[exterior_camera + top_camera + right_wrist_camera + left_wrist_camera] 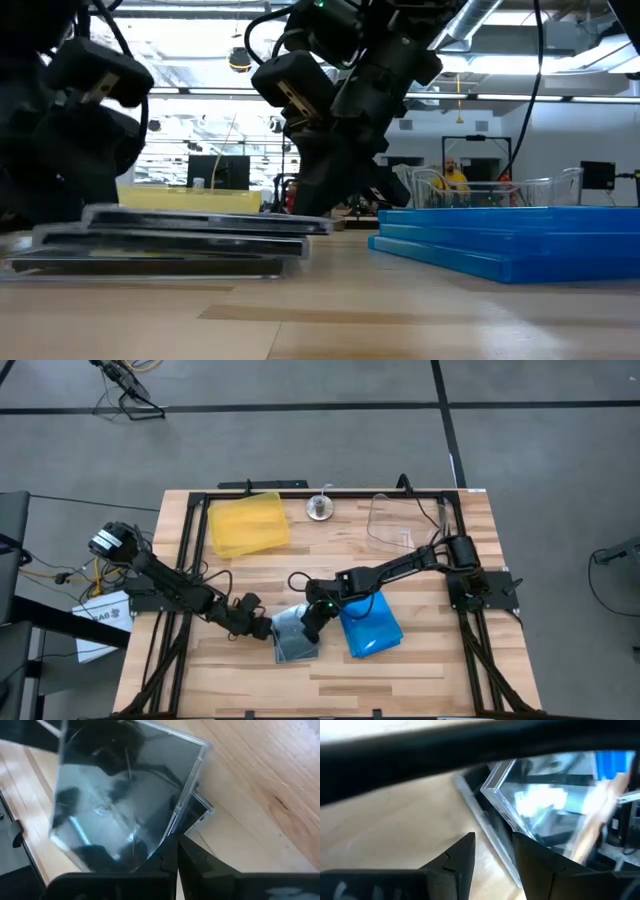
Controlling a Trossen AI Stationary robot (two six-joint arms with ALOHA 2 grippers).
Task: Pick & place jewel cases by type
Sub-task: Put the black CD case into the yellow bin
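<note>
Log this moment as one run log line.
left end effector: at grey jewel cases | right end effector: shut, over them | blue jewel cases: stacked beside

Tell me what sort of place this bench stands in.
Probably a robotics lab or workshop hall: exposed ceiling ducts and strip lights overhead, monitors on benches behind, a taped grey floor around the wooden table, and a person far back.

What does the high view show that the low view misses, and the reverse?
Only the high view: the yellow tray and clear bin seen whole at the table's far edge, and the left end effector at the grey stack's left edge, the right end effector over it.
Only the low view: the cases are layered in both piles, and a person is in the room behind.
Both: the grey jewel cases and the blue jewel cases lying side by side.
</note>
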